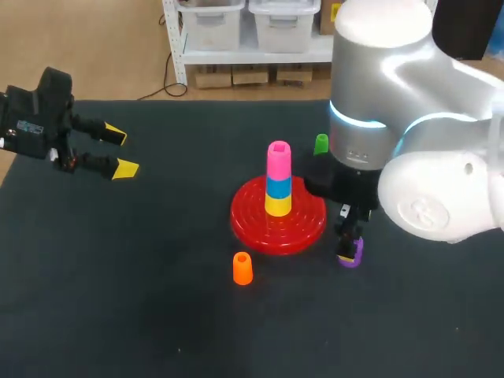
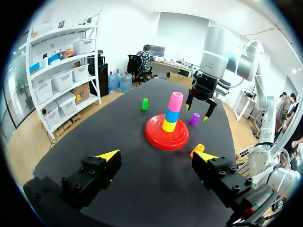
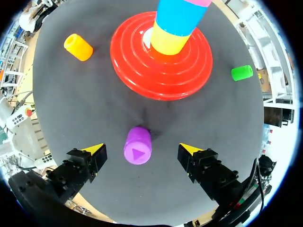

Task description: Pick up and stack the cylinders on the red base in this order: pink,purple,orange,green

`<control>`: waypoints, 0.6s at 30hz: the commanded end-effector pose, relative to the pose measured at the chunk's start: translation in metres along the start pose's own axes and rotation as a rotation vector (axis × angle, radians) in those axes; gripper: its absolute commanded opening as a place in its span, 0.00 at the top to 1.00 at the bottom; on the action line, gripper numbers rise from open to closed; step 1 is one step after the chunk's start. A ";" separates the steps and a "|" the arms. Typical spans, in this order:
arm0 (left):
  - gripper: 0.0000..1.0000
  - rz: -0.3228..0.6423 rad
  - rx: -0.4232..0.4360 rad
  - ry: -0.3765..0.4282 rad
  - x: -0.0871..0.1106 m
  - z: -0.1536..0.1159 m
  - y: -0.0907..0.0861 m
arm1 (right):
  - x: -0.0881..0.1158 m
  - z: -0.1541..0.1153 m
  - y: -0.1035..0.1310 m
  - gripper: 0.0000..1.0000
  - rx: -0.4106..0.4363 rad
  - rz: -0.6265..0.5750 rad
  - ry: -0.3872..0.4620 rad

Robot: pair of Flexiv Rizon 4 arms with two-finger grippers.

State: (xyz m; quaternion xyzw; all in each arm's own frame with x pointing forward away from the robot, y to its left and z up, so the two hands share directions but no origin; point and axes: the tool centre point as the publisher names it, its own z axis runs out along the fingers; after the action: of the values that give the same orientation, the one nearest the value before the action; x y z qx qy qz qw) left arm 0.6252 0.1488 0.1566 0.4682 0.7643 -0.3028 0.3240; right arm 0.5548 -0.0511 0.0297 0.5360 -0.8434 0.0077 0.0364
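Purple cylinder [image 3: 138,145] sits on the worktop just beside the base [image 3: 137,71], on its right-edge side, between the spread right jaws, untouched. Risk: off-centre closing tips it, or the carry clips the pink [image 1: 278,153] stack top. Left jaws spread, by the left edge.

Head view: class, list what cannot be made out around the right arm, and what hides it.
- Right claw: largely covered by its own arm in the head view, so its opening is unreadable there.
- Purple cylinder: top covered by the claw.
- Green cylinder: base hidden behind the arm.
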 end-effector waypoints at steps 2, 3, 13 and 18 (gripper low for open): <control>0.00 0.003 -0.001 -0.006 0.002 0.000 0.000 | -0.005 0.001 -0.003 0.03 -0.007 0.002 0.003; 0.00 0.003 -0.001 -0.006 0.002 0.000 0.000 | -0.006 0.001 -0.003 0.05 -0.008 0.004 0.003; 0.00 0.003 -0.001 -0.006 0.002 0.000 0.000 | 0.000 0.005 -0.002 0.32 -0.010 0.009 0.001; 0.00 0.003 -0.001 -0.006 0.002 0.000 0.000 | 0.001 0.006 -0.001 0.38 -0.010 0.007 0.002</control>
State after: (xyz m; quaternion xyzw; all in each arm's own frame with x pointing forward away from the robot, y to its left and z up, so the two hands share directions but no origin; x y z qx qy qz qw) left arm 0.6253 0.1487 0.1567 0.4682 0.7643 -0.3028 0.3240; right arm 0.5569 -0.0513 0.0242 0.5328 -0.8451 0.0039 0.0434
